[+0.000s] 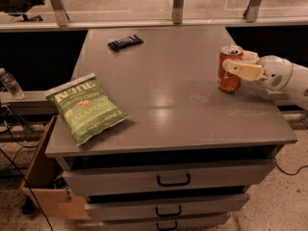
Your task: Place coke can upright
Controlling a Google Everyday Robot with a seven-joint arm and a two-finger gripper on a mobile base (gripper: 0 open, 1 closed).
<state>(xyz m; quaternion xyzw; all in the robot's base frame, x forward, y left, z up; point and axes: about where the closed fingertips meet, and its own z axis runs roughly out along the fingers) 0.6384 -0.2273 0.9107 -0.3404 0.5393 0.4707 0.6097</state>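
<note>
Camera view: one gripper (237, 64) at table's (168, 105) right, fingers (244, 71) opening around one upright coke can (228, 82).

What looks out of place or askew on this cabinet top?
Nothing is spilled. The coke can stands upright near the right edge, in the opening gripper. The chip bag, at the front-left corner, and the black bar both lie askew.

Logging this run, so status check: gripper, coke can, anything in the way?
Gripper at right side of table, opening around coke can. Can upright, base at the surface. Chip bag and black bar far off, nothing blocking.
</note>
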